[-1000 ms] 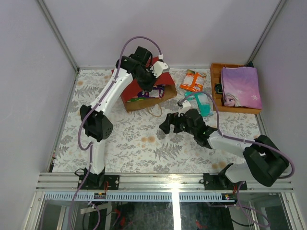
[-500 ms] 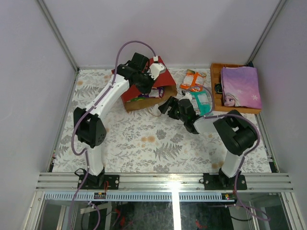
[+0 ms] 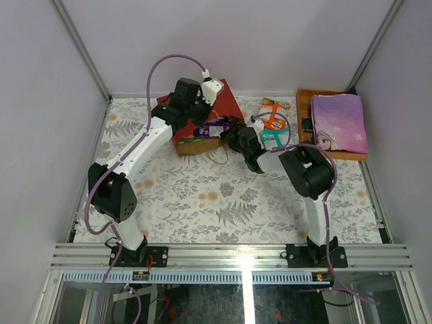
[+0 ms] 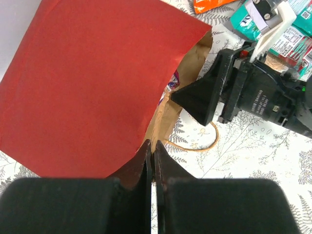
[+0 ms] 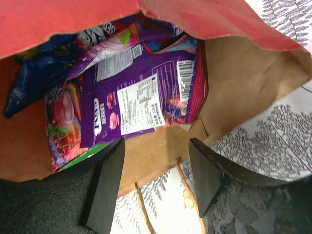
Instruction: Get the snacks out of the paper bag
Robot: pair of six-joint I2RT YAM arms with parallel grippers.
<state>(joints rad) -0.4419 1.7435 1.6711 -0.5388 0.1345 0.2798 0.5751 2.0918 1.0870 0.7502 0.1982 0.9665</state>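
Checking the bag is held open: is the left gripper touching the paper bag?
Touching. Left wrist view: the left gripper is shut on the red edge of the paper bag.

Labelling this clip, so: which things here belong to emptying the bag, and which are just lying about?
In the job: red paper carrier bag, pinched by left gripper; glossy purple packet and dark blue packet inside; orange packet and teal packet already out; open right gripper at its mouth.
Lying about: orange wooden tray; flat purple princess-print item.
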